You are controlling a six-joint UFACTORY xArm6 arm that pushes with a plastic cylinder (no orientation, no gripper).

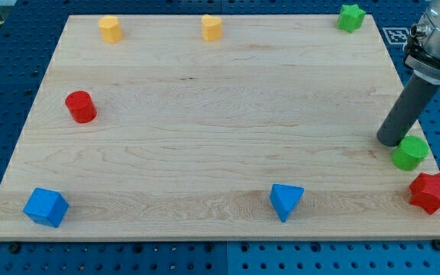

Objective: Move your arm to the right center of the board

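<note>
While my tip (pixel 392 140) rests at the wooden surface's (pixel 205 137) right edge, the green cylinder (pixel 409 153) sits just beside it. No pincer shows, so I cannot tell its state. Blue pegboard (pixel 6 61) surrounds the surface.

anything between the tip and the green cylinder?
Nothing. In the camera view my tip sits just to the view's left of the green cylinder, with only a sliver of bare board between; whether they touch is unclear.

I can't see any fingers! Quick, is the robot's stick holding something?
No gripper: my tip holds nothing, beside the green round block at the board's right edge.
</note>
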